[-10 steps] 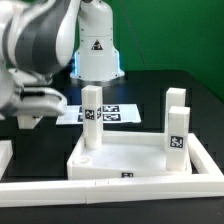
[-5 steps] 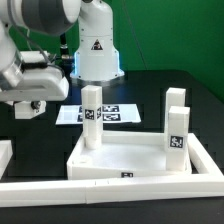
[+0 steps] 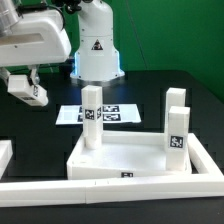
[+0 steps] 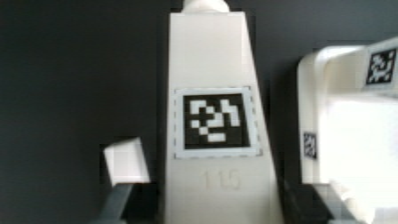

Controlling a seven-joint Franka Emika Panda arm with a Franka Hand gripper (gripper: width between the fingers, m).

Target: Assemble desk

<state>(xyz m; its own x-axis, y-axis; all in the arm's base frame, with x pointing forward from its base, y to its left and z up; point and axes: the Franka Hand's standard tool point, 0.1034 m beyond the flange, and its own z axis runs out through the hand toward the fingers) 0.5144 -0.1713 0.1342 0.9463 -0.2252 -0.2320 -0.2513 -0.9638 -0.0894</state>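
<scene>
A tall white square plastic leg (image 4: 210,110) fills the middle of the wrist view, standing against a black desk (image 4: 80,80). It carries 1 black-and-white square tag (image 4: 215,125) on its facing side, with a faint embossed number beneath. 2 dark grey fingertips (image 4: 125,160) of the hand flank the leg. A second white tagged part (image 4: 356,85) lies just beside it.

Low front exterior; close wrist view
</scene>
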